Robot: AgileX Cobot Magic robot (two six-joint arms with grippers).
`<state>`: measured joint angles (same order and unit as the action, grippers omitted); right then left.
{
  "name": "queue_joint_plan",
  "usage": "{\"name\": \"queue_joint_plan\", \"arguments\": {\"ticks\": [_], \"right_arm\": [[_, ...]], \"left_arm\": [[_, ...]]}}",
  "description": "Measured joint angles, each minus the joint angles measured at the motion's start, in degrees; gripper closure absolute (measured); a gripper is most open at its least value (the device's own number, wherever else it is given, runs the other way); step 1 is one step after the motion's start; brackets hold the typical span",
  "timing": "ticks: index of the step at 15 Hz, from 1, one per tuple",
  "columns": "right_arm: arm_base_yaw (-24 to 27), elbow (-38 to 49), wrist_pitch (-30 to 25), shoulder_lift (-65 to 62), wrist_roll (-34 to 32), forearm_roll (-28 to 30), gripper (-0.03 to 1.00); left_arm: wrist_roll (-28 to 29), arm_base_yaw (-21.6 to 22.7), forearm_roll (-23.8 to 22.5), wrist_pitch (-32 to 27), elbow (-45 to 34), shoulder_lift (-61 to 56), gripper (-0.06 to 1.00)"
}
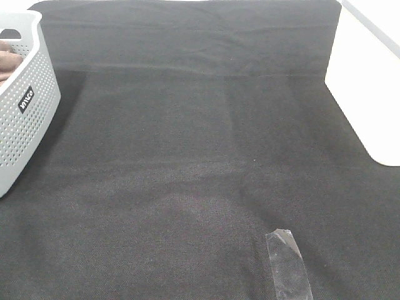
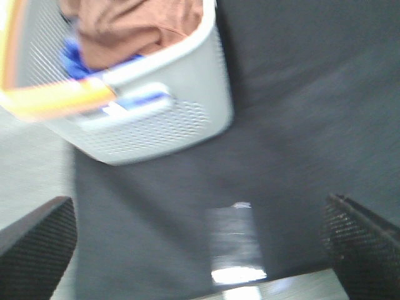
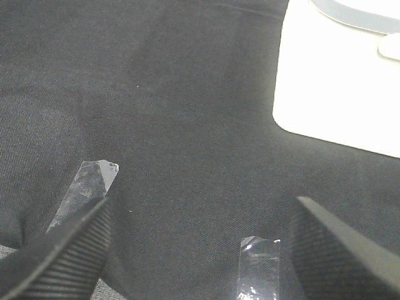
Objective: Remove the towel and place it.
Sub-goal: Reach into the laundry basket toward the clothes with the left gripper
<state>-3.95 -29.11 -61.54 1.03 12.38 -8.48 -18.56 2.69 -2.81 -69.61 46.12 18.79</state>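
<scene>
The brown towel (image 2: 134,25) lies bunched inside a grey perforated basket (image 2: 169,119). In the exterior high view only a sliver of the towel (image 1: 6,59) shows over the basket's (image 1: 28,125) rim at the far left edge. My left gripper (image 2: 199,237) hovers above the black cloth, a short way from the basket, open and with nothing between its fingers (image 2: 37,250). My right gripper (image 3: 200,212) is also open and empty, well above the black cloth. Neither gripper appears in the exterior high view.
A blue item (image 2: 75,59) lies in the basket beside the towel, and a blurred orange shape (image 2: 56,100) runs along its side. A white bin stands at the right edge of the table. Clear tape strips (image 1: 287,262) stick to the black cloth near the front.
</scene>
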Motion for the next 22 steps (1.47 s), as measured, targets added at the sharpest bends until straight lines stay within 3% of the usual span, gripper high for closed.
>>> {"name": "queue_joint_plan", "arguments": {"ticks": [2, 4, 8, 14, 19, 22], "right_arm": [[0.0, 0.0, 0.0, 0.0, 0.0, 0.0, 0.21], [0.0, 0.0, 0.0, 0.0, 0.0, 0.0, 0.21], [0.0, 0.0, 0.0, 0.0, 0.0, 0.0, 0.21], [0.0, 0.0, 0.1, 0.0, 0.0, 0.0, 0.21], [0.0, 0.0, 0.1, 0.0, 0.0, 0.0, 0.21], [0.0, 0.0, 0.1, 0.0, 0.0, 0.0, 0.21]], "left_arm": [[-13.5, 0.0, -4.0, -0.1, 16.8, 18.0, -0.05], [-23.1, 0.0, -6.3, -0.1, 28.7, 31.6, -0.05], [-30.9, 0.0, -10.8, 0.1, 44.9, 58.4, -0.05], [-40.0, 4.8, -12.7, 5.6, 47.8, 87.3, -0.05], [-44.3, 10.1, -13.0, 8.2, 49.9, 96.6, -0.05], [-45.8, 10.8, -13.1, 10.0, 50.0, 100.2, -0.05]]}}
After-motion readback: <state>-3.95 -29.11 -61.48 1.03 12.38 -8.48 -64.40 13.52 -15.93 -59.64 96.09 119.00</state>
